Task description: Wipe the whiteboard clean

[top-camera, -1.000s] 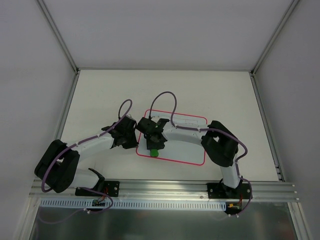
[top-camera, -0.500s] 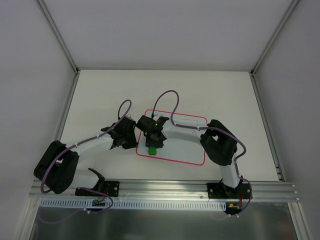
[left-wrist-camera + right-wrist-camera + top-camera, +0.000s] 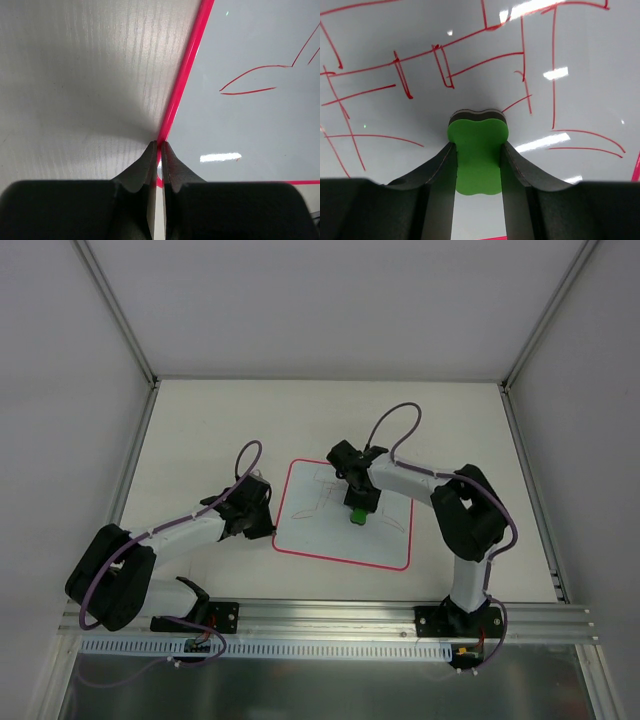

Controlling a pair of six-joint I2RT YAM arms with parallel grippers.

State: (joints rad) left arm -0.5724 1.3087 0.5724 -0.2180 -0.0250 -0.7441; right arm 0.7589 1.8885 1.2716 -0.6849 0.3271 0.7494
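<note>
The whiteboard [image 3: 320,540] lies flat on the table centre, white with a red-pink border and faint red scribbles. My right gripper [image 3: 357,508] is over its upper middle, shut on a green eraser [image 3: 357,515] pressed onto the board. In the right wrist view the eraser [image 3: 478,132] sits between my fingers [image 3: 437,170] amid red lines on the whiteboard [image 3: 580,100]. My left gripper [image 3: 268,524] is at the board's left edge. In the left wrist view it [image 3: 159,146] is shut on the whiteboard's red border [image 3: 182,75], with scribbles [image 3: 250,85] to the right.
The cream table [image 3: 200,430] is walled by white panels at the back and sides, with metal strips along its left and right edges. An aluminium rail [image 3: 330,615] carrying both arm bases runs along the near edge.
My right gripper has carried the green eraser from the board's lower left to its upper middle, moving right and away. The left arm has not moved.
</note>
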